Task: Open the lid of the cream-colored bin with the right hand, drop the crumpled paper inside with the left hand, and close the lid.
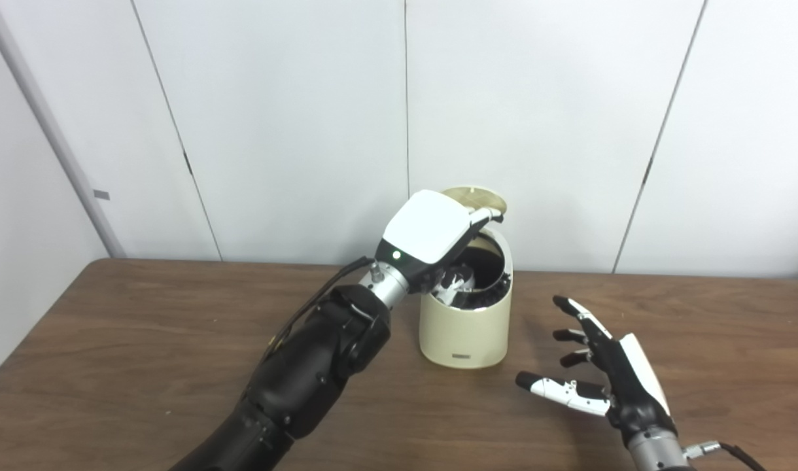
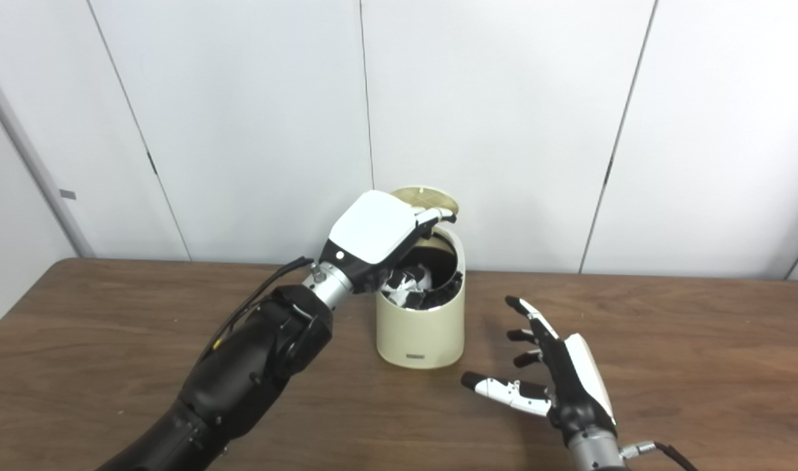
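The cream-colored bin stands on the wooden table near the back wall. Its round lid is tipped up behind the opening. My left hand hangs over the bin's mouth, with its fingers curled down inside the rim. They close on the white crumpled paper, which sits within the dark opening. My right hand hovers open to the right of the bin and a little nearer to me. Its fingers are spread, it holds nothing, and it is clear of the bin.
White wall panels rise just behind the table's far edge. Bare tabletop lies to the left of my left arm and to the right of my right hand.
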`<state>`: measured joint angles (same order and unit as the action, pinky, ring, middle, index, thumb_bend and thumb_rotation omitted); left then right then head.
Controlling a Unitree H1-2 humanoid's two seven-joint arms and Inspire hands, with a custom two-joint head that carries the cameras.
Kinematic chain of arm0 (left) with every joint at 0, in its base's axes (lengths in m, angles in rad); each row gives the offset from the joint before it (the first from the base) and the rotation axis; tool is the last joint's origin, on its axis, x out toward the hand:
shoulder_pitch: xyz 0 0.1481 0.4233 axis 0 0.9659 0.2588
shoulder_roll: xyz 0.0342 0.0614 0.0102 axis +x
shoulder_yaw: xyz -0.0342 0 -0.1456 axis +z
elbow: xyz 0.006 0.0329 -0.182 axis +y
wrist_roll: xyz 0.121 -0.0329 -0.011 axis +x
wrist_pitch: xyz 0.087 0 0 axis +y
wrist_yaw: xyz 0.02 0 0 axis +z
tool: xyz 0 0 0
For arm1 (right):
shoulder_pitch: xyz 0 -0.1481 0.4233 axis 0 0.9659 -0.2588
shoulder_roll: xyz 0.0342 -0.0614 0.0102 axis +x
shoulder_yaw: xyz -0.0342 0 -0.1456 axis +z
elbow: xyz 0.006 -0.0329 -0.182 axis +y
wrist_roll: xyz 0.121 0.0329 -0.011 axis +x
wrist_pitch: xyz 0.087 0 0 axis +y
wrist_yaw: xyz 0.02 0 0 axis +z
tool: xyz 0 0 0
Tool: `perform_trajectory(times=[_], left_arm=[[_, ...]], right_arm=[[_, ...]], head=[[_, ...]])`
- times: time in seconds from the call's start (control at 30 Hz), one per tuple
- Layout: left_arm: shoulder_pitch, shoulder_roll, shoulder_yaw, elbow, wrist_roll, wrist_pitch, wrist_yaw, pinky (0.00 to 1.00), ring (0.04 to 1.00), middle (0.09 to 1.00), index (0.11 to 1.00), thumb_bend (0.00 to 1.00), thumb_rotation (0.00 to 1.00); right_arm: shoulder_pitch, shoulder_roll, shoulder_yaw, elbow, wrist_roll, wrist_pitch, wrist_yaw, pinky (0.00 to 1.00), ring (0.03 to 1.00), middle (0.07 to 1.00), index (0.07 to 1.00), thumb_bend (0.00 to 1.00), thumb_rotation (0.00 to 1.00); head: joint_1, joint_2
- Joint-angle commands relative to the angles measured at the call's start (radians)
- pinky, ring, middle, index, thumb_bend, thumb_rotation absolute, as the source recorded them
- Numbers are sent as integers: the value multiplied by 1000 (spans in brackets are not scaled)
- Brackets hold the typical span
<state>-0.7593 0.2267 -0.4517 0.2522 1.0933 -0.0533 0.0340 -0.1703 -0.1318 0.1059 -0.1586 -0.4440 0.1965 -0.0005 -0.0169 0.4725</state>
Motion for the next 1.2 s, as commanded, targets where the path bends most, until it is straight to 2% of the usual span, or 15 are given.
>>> perform_trajectory(times=[0.0,0.23,0.33,0.4,0.47,0.53,0.57,0.6,0.67,0.8,0.93,1.03,1.17], left_arm=[[-31,21,8,-20,-1,9,1,715,825,845,819,904,0],[-28,21,13,-30,-14,5,1,703,820,835,817,891,0],[-27,22,17,-30,-29,-12,18,669,792,813,798,891,0],[-23,21,27,-33,-56,-32,37,621,746,785,769,855,0],[-14,11,49,-32,-101,-67,81,524,643,705,692,818,0],[3,-4,80,-53,-169,-88,87,467,560,630,641,766,0],[14,-12,98,-67,-204,-101,91,434,507,548,618,635,0],[24,-17,112,-81,-232,-113,94,399,461,501,579,576,0],[50,-27,144,-122,-281,-122,91,343,410,457,549,527,0],[102,-34,205,-192,-374,-150,92,342,405,484,550,501,0],[153,-23,261,-237,-426,-195,123,336,406,492,543,497,0],[199,-31,319,-269,-511,-222,136,326,412,496,533,498,0],[272,-49,384,-343,-674,-173,81,364,427,519,511,498,0]], right_arm=[[-20,-1,-3,-33,5,-21,-5,594,774,910,873,810,392],[-20,-1,-2,-35,4,-19,-4,592,775,911,874,808,387],[-20,0,-3,-36,6,-16,-3,586,776,914,875,810,383],[-19,0,-2,-37,6,-17,-4,583,773,916,876,807,384],[-20,0,-2,-39,3,-15,-3,588,776,916,876,804,386],[-21,-1,-1,-38,2,-18,-4,590,781,918,878,799,390],[-22,-2,-1,-36,1,-22,-6,590,782,919,879,797,392],[-22,-3,-2,-33,1,-25,-8,589,784,920,879,796,391],[-26,-4,-4,-28,3,-28,-9,585,789,923,882,795,395],[-33,-3,-10,-26,-1,-22,-15,581,786,920,878,801,397],[-38,-5,-12,-26,-2,-23,-16,576,781,917,874,793,395],[-47,-10,-18,-22,8,-36,-15,559,780,919,875,795,395],[-76,-21,-26,-24,33,-67,-11,671,796,906,872,787,383]], head=[[-1,2],[-1,2],[3,4],[2,4],[3,3],[3,3],[3,4],[3,4],[0,2],[-6,0],[-7,-3],[-6,-1],[-3,-3]])
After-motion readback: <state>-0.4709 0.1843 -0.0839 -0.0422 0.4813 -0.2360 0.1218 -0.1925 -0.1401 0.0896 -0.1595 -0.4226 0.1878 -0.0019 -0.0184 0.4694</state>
